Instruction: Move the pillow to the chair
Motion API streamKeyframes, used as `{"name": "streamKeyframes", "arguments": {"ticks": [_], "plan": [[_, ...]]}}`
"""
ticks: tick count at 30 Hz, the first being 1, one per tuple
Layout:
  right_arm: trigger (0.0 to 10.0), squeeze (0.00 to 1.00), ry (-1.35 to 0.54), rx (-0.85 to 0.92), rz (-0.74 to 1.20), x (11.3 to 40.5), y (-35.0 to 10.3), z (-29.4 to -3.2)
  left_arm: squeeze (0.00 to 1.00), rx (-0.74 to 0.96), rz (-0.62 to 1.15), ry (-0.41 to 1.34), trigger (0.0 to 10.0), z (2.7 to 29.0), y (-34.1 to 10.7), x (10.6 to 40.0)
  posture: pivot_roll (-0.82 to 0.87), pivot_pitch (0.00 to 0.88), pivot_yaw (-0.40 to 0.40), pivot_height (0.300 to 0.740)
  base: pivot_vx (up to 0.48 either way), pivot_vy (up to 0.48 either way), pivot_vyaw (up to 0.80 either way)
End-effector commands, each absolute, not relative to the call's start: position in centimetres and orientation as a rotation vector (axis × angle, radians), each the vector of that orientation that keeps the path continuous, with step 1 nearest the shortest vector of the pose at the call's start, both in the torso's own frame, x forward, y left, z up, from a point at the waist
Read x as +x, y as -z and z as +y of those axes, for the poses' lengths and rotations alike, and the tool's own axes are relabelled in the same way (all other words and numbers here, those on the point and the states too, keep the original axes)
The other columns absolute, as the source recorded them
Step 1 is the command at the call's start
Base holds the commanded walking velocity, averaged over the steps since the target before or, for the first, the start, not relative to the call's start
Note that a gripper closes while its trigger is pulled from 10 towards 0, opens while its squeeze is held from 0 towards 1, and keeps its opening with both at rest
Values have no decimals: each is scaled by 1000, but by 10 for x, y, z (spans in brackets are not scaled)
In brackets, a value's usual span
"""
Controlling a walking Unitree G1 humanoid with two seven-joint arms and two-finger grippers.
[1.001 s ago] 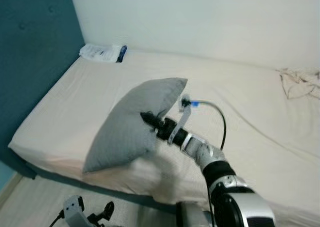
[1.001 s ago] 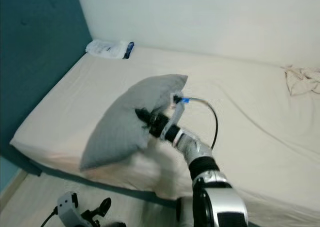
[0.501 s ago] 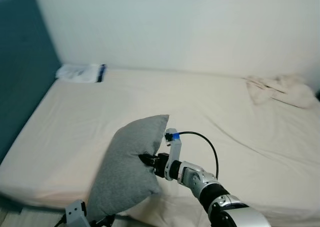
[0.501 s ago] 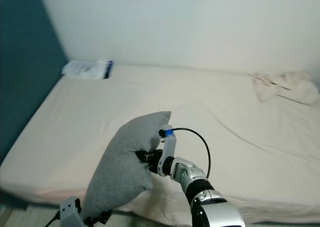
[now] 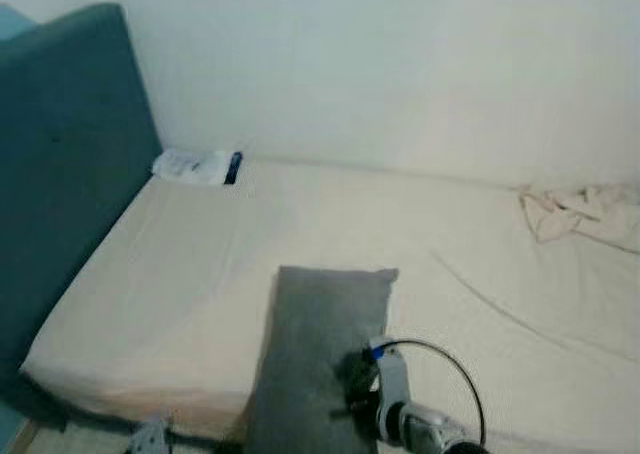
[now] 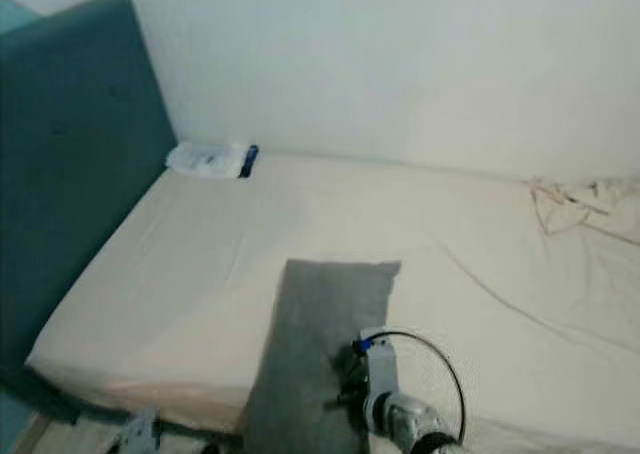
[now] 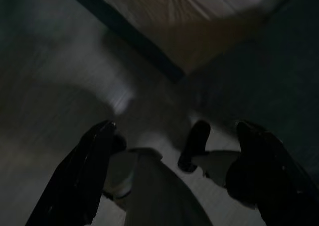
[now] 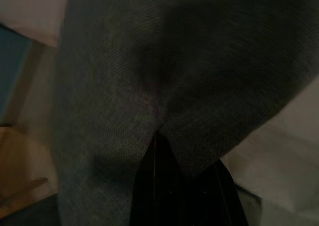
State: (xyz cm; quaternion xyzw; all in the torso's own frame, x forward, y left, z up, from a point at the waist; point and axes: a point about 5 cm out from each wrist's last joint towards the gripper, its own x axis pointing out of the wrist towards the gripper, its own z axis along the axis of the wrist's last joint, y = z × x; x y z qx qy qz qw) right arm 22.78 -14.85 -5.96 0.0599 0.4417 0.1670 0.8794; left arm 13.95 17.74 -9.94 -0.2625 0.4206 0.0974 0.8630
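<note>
Right gripper point(image 8: 157, 136) clenched on the grey pillow point(image 5: 320, 359), held upright over the bed's point(image 5: 200, 274) near edge. Left gripper point(image 7: 174, 151) hangs beside the bed, fingers spread, holding nothing.

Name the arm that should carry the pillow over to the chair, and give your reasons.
Right. Its pincer is already shut on the grey pillow, lifted over the bed. The left pincer hangs open beside the bed.

Grey pillow point(image 5: 320, 359) hanging before bed point(image 5: 180, 274), headboard point(image 5: 60, 174) left, wall point(image 5: 400, 64) behind
</note>
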Motion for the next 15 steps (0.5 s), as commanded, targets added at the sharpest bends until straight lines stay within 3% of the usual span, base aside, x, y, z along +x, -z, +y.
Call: {"name": "streamKeyframes", "arguments": {"ticks": [1,4,12,15], "plan": [[10000,0,-328,114,950,221,64,-151,0,-536,917,-193,10000,173,101,137,-44,52,-61,740,0,0,712],[10000,0,-275,107,971,214,69,-160,0,-519,980,-192,10000,171,105,131,-50,53,-57,740,-91,0,712],[10000,0,-207,106,995,206,73,-171,0,-489,993,-168,10000,169,104,133,-49,52,-55,740,-480,0,714],[10000,0,-203,103,989,207,72,-172,0,-500,977,-181,10000,169,104,134,-50,50,-53,740,-185,0,717]]}}
